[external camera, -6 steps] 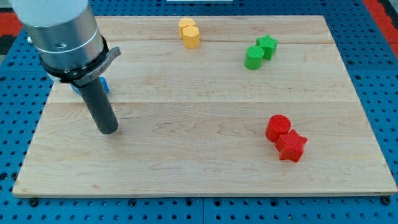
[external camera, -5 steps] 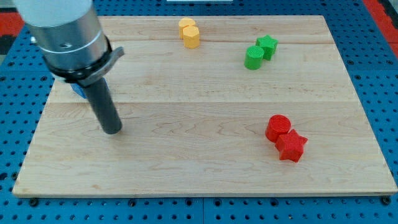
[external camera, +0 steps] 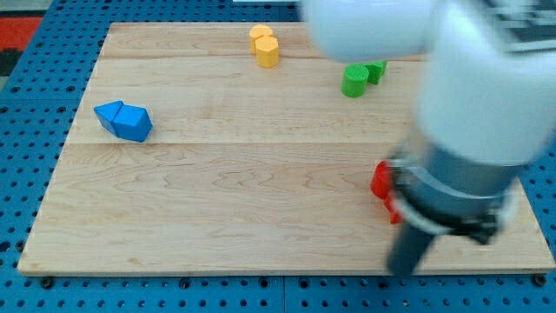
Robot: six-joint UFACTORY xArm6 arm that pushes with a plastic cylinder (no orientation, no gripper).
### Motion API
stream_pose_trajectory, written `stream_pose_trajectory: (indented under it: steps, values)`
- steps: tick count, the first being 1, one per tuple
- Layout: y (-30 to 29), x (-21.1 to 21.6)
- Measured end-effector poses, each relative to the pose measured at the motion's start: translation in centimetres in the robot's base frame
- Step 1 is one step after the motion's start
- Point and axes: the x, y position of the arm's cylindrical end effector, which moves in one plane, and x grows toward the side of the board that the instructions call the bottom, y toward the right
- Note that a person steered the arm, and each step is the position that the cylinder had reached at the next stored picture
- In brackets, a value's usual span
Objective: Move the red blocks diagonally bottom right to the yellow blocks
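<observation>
My tip (external camera: 407, 268), a bare dark rod end with no jaws, sits blurred near the board's bottom right, just below the mostly hidden red plastic blocks (external camera: 380, 180); the yellow plastic blocks (external camera: 264, 45) lie far off, top centre.

The wooden board (external camera: 261, 174) is pale tan with lengthwise grain lines. It is surrounded by a blue perforated surface (external camera: 26, 130) dotted with holes, with a red patch (external camera: 22, 30) at the view's top left. Two yellow blocks (external camera: 265, 45), two green blocks (external camera: 360, 76), two blue blocks (external camera: 124, 120) and partly hidden red blocks (external camera: 380, 184) are shown. The arm (external camera: 469, 130) is white and grey; the rod (external camera: 408, 252) is dark.
</observation>
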Motion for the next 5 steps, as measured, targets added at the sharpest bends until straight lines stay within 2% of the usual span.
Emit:
stream_pose_trajectory:
  steps: [1, 3, 5]
  values:
    - [7.7, 0.0]
    - [1.4, -5.5]
    - [-0.8, -11.0]
